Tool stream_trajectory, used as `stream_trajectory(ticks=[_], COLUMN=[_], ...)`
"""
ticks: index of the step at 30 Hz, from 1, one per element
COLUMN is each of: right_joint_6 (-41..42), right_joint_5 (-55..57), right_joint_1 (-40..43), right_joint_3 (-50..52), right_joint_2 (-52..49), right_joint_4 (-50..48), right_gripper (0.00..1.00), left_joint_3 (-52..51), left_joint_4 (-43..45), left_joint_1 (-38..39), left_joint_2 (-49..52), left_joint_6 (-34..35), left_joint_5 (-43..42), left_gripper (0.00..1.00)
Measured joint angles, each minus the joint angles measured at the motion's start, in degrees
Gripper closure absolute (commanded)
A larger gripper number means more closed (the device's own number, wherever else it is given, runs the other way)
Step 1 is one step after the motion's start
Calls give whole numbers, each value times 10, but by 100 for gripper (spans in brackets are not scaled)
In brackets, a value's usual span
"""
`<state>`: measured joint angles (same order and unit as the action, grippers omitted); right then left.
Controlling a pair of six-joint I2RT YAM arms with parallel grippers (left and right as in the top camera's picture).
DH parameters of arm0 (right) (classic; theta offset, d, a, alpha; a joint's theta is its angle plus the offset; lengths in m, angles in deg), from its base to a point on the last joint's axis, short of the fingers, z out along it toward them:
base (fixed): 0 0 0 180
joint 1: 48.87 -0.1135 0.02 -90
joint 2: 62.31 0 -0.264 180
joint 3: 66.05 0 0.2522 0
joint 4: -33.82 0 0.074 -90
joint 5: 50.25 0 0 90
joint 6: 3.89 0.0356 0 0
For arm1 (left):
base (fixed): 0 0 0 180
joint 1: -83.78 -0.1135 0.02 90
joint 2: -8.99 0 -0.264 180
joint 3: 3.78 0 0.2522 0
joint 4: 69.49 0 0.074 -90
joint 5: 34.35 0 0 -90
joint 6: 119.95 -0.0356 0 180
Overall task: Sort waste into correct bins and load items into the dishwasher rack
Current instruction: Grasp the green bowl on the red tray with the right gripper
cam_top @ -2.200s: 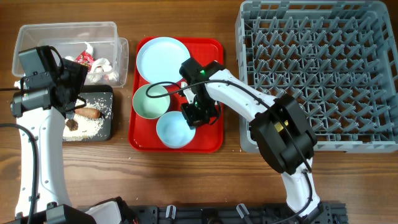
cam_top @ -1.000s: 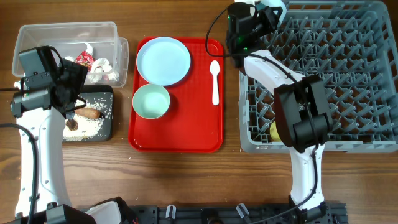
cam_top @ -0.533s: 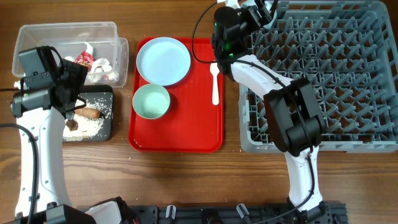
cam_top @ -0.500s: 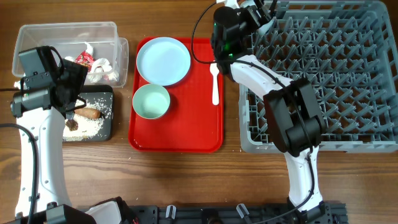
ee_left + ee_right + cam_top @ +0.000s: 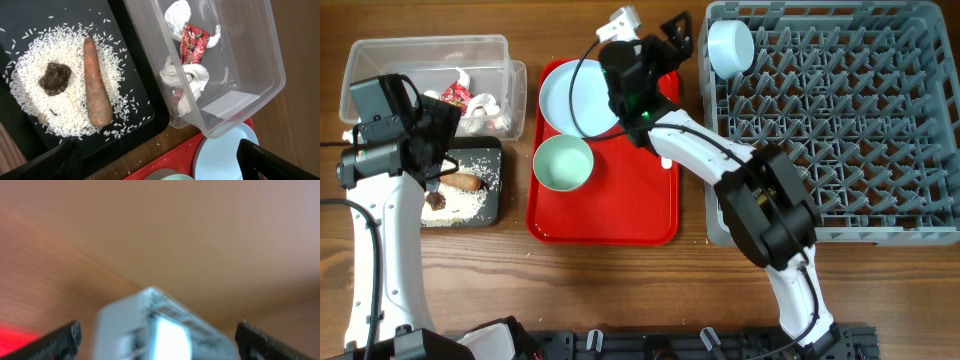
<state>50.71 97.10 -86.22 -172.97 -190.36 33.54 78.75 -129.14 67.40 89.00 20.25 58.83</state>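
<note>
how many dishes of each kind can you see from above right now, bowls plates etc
bowls: 2, the near bowl on the red tray and the far bowl in the dishwasher rack
plates: 1, the plate on the same tray
total: 3, not counting anything the arm hides

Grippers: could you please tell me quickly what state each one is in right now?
Left gripper: open, holding nothing.
Right gripper: open, holding nothing.
</note>
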Motion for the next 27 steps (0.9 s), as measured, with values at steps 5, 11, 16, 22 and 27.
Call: stream_trajectory(ticks=[5,11,16,22,27], right_joint_6=[282,469,684,732,750], right_joint_5=[-341,-728,-732,-710,-707], right_joint_1=[14,7,1,-50,-45], right_joint_3=[1,-3,-3,-3,-3], right_joint_2=[106,175,126,24,19], right_joint_4=[225,438,479,475,476], right_gripper=[0,1,23,69,96], left_joint_3=[0,0,0,0,0], left_joint_4=[1,0,0,0,0], left_joint_1=[0,0,0,0,0], left_joint_2=[0,0,0,0,0], left_joint_6=[0,0,0,0,0], left_joint_5=[0,0,0,0,0], left_gripper=[0,0,0,0,0])
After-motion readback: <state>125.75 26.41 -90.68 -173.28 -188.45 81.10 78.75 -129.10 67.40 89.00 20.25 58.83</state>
